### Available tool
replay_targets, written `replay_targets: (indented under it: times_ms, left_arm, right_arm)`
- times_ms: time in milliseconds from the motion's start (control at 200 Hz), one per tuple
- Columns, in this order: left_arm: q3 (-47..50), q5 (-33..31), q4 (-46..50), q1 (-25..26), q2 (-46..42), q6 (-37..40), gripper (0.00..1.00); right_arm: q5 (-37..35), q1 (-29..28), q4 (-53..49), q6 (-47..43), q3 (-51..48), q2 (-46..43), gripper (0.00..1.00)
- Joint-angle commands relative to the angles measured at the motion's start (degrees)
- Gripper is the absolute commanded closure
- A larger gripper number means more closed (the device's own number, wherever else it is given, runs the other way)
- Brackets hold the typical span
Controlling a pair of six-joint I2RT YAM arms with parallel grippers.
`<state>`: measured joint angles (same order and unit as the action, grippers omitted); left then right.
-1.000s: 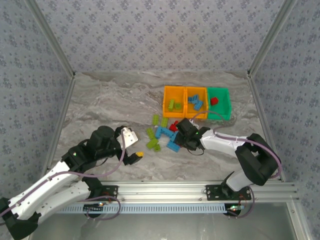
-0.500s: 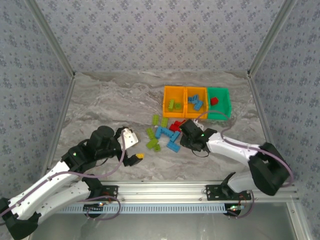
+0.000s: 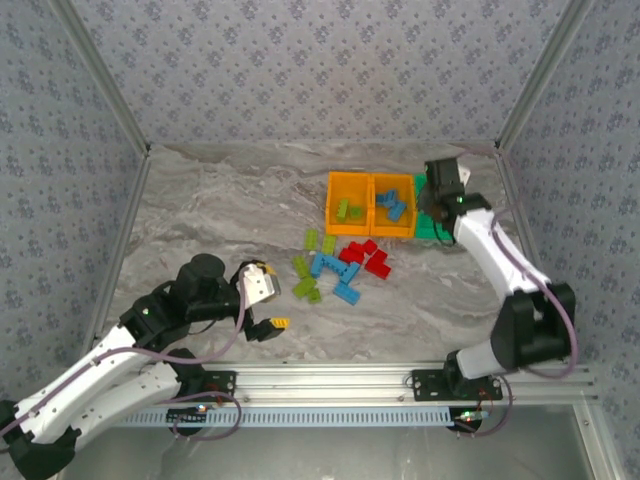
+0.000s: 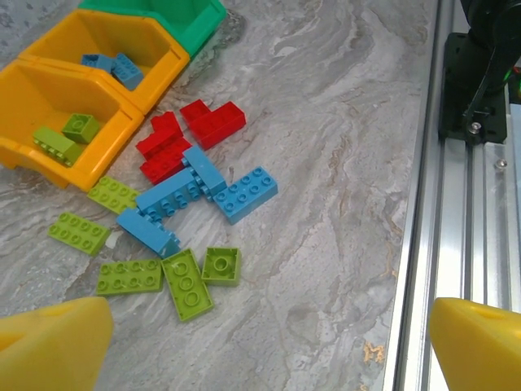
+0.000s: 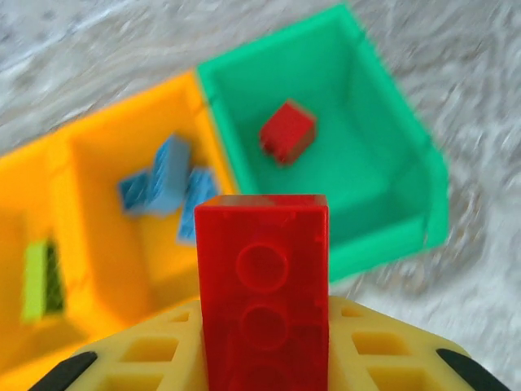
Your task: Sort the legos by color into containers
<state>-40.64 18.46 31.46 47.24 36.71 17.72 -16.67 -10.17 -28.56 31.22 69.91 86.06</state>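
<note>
Patterned walls (image 3: 300, 70), marble tbl (image 3: 230, 200). Three bins in a row: L orange bin (image 3: 350, 190) w/ lime bricks (image 3: 348, 210), mid orange bin (image 3: 392, 228) w/ blue bricks (image 3: 393, 205), green bin (image 5: 399, 122) w/ one red brick (image 5: 286, 130). R gripper (image 5: 262, 342) clamps a red lego (image 5: 262, 269) over the bins. L gripper (image 4: 260, 342) gapes wide, empty, near loose legos (image 3: 340, 265) mid-tbl.

My left arm (image 3: 110, 360) and right arm (image 3: 490, 250) wear white shells between rounded black joints, and a thin mauve cable (image 3: 205, 350) loops along each. The left gripper (image 3: 270, 297) has a white body and blunt yellow fingers (image 4: 49, 340). The right gripper (image 5: 262, 358) is yellow too, moulded as a lattice of square holes with black pads (image 5: 69, 371) at its corners. A black base (image 3: 440, 383) with small screws foots each arm
</note>
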Motion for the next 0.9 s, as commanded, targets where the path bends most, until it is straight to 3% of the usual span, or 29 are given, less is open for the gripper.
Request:
replay_targets:
  times_ms: [0, 220, 380, 570, 710, 795, 894]
  left_arm:
    - [0.3, -1.0, -0.5, -0.2, -1.0, -0.3, 0.01]
    - [0.8, -1.7, -0.9, -0.2, -1.1, -1.1, 0.01]
    - [1.0, -2.3, -1.4, -0.2, -0.9, -1.1, 0.01]
    - [2.2, -2.7, -2.4, -0.2, -0.7, -1.4, 0.01]
    - [1.7, -3.5, -3.6, -0.1, 0.8, -4.6, 0.01]
    - [-3.5, -10.4, -0.6, 1.3, 4.7, -13.5, 0.02]
    - [-9.7, -23.6, 3.6, 7.7, 10.9, -23.9, 0.04]
  right_arm:
    - [3.7, 3.8, -0.8, -6.1, 7.2, 9.2, 0.67]
    - [3.7, 6.7, -4.8, -6.7, 17.4, 21.7, 0.63]
    - [5.0, 6.7, -8.6, -6.0, 20.5, 22.4, 0.44]
    - [4.7, 5.7, -8.9, -5.5, 16.2, 12.8, 0.42]
    - [7.0, 0.4, -8.6, -5.4, 7.9, -0.4, 0.41]
    - [8.3, -6.4, -8.5, -6.4, 2.0, -9.6, 0.35]
    - [10.2, -15.7, -10.6, -7.7, -4.3, -18.3, 0.26]
